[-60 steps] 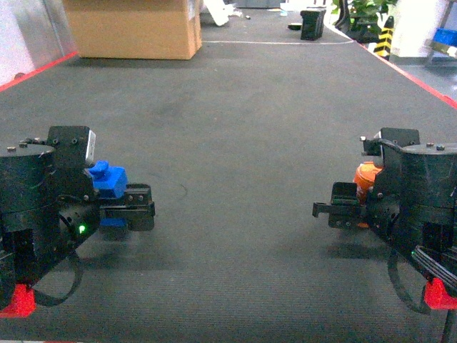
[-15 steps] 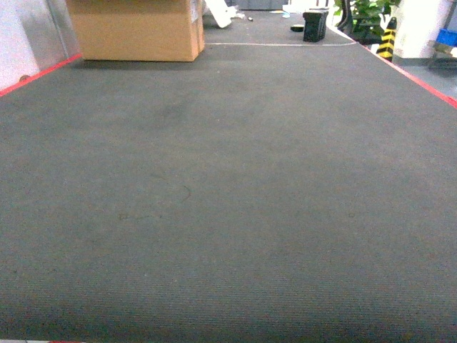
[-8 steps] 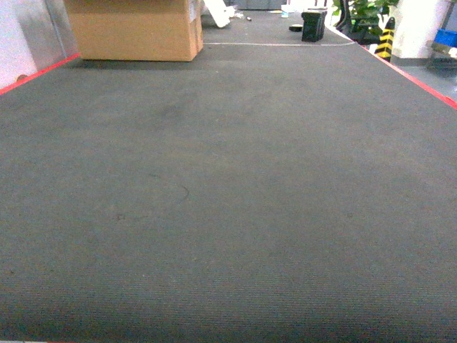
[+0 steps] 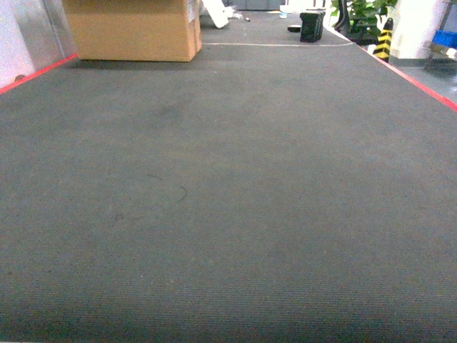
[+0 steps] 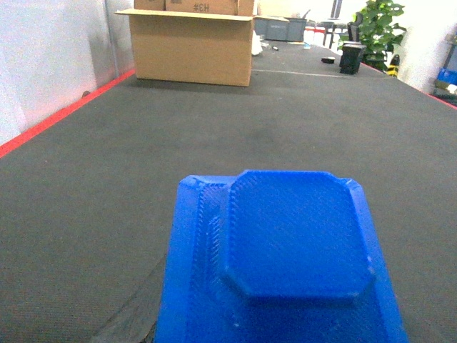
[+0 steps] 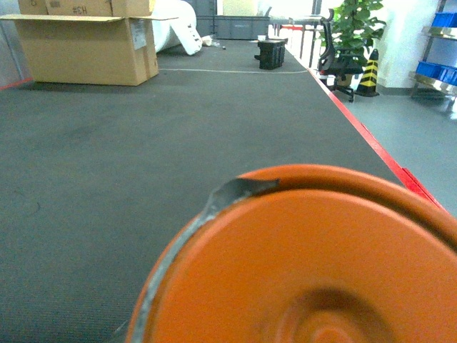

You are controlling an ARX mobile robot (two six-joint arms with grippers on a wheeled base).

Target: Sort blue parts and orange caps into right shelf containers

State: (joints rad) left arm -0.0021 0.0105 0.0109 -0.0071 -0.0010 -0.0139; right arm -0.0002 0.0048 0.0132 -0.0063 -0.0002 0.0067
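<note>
A bright blue part fills the lower half of the left wrist view, its octagonal top facing the camera, held up off the floor. It hides my left gripper's fingers, which are shut on it. An orange cap fills the bottom of the right wrist view with its round end face toward the lens. My right gripper is shut on it, fingers hidden behind it. Neither gripper shows in the head view. Blue bins sit on a metal shelf far off to the right.
Dark grey carpet stretches ahead, edged by red lines on both sides. A large cardboard box stands at the far left. A small black box, a plant and a striped cone stand far ahead on the right.
Both arms, seen open at the blue part and the orange cap 3.9 s ago, have left the head view. Over the last second the scene has shifted only slightly.
</note>
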